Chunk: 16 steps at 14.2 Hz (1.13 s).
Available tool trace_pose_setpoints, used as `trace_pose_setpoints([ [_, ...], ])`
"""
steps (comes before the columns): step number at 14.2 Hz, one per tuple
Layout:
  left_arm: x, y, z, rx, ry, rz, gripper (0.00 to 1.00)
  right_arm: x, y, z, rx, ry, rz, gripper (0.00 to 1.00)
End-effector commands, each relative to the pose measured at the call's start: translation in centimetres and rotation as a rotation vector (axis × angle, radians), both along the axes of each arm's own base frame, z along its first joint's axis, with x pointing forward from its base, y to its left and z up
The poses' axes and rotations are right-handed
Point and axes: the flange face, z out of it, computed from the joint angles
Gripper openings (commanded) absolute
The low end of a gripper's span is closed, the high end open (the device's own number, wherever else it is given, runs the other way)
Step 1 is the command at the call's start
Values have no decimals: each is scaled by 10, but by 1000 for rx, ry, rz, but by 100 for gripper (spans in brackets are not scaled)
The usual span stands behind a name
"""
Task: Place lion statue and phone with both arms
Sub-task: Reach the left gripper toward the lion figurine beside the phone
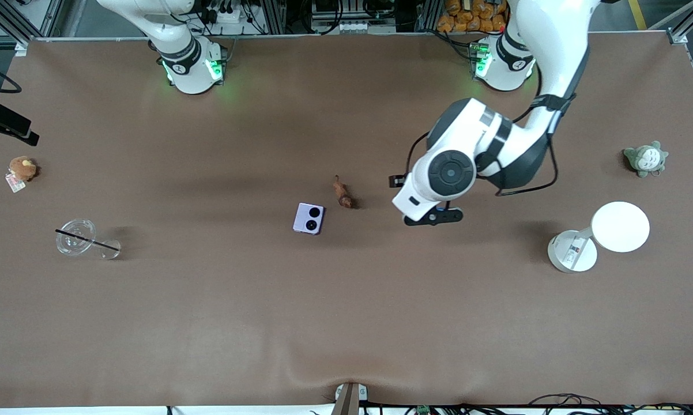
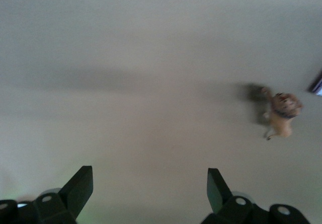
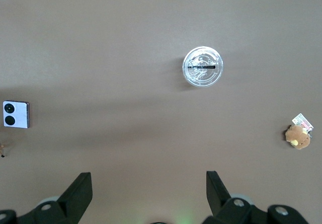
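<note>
The lion statue (image 1: 342, 193), a tiny reddish-brown figurine, lies mid-table. The lavender phone (image 1: 309, 218) lies folded beside it, nearer the front camera, two black circles up. The left arm's hand (image 1: 433, 193) hangs over bare table beside the lion, toward the left arm's end. My left gripper (image 2: 150, 176) is open and empty, with the lion statue (image 2: 282, 113) off to one side of it. My right gripper (image 3: 149, 181) is open and empty high above the table, the phone (image 3: 16, 114) at its view's edge. The front view shows that arm's base and, at the left edge, its gripper.
A clear cup with a black straw (image 1: 75, 237) and a brown plush with a tag (image 1: 22, 169) lie toward the right arm's end. A grey-green plush (image 1: 645, 158) and a white round stand (image 1: 620, 226) sit toward the left arm's end.
</note>
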Motion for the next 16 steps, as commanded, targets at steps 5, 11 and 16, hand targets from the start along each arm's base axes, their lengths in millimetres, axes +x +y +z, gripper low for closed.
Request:
trace_pose_setpoints([
  [5,-13,-67,-35,-30,-92,147,100,4,1,-1,-15,4,10,100],
  [11,-23,-107,-71,-82,-158,244,100,4,1,-2,-15,4,10,100],
  [16,-33,-132,-100,-126,-205,257,100,7,1,-5,-13,7,9,100],
])
